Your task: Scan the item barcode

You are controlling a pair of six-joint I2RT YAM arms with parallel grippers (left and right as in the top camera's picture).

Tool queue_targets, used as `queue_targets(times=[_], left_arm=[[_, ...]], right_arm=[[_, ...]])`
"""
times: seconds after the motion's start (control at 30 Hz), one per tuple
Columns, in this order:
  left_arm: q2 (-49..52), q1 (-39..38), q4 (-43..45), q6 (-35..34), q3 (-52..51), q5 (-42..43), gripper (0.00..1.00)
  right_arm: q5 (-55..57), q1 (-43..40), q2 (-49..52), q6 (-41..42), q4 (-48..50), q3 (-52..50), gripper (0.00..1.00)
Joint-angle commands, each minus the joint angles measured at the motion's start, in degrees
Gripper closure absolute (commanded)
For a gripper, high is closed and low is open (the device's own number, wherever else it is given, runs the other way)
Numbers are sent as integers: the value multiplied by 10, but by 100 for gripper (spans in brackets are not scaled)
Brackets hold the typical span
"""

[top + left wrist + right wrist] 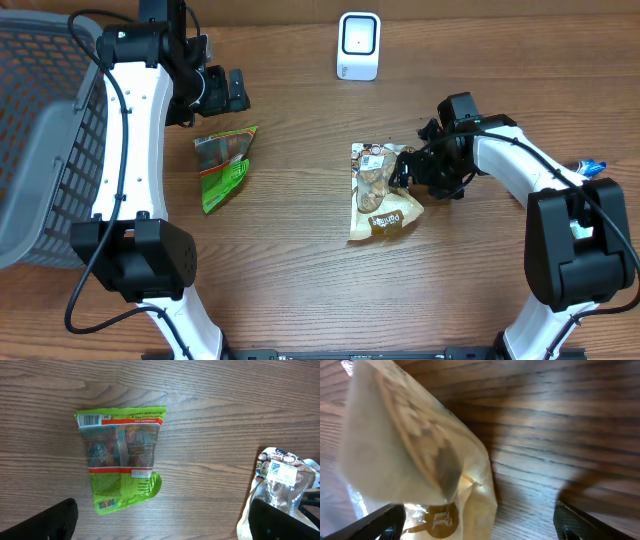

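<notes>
Rt pincer (405,172) open, jaws wide apart w/ edge of brown snack pouch (380,195) between them; pouch lies flat near centre of counter (300,260). Lt pincer (238,90) open too, at 12 o'clock of green pouch (225,165), not touching. White scanner (358,45) at counter's 12 o'clock. Gray basket (40,130) at 9 o'clock.

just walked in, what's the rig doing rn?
The right gripper is open at the brown snack pouch lying mid-table, with the pouch partly between its fingers but not gripped. The left gripper hangs open above the green packet, touching nothing. The white scanner stands at the far edge, and neither bag is near it. A grey basket sits on the left.
</notes>
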Motion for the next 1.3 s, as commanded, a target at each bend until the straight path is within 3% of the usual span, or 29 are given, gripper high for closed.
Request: queue_targets(times=[0.0, 0.17, 0.27, 0.37, 0.57, 0.73, 0.83, 0.93, 1.0, 1.03, 1.1, 1.27], left_arm=[[4, -4, 1, 5, -2, 5, 0], [4, -4, 1, 5, -2, 5, 0], [4, -4, 1, 5, -2, 5, 0], [4, -4, 1, 5, -2, 5, 0], [4, -4, 1, 5, -2, 5, 0], [4, -4, 1, 5, -2, 5, 0], [4, -4, 1, 5, -2, 5, 0], [4, -4, 1, 5, -2, 5, 0], [4, -4, 1, 5, -2, 5, 0], [4, -4, 1, 5, -2, 5, 0], [4, -4, 1, 5, -2, 5, 0], [4, -4, 1, 5, -2, 5, 0]], right_arm=[[-40, -4, -5, 11, -3, 18, 5], [-61, -3, -31, 14, -23, 45, 4], [-54, 8, -33, 74, -33, 38, 4], [-23, 29, -33, 119, -19, 16, 2], [-15, 84, -32, 130, 40, -25, 2], [90, 100, -31, 165, 18, -26, 11], [135, 100, -31, 192, 18, -40, 20], [137, 100, -31, 191, 39, -59, 36], [148, 99, -31, 189, 47, -66, 53], [158, 98, -31, 186, 49, -66, 59], [162, 94, -32, 146, 59, -64, 60], [119, 92, -32, -89, 52, -25, 48]])
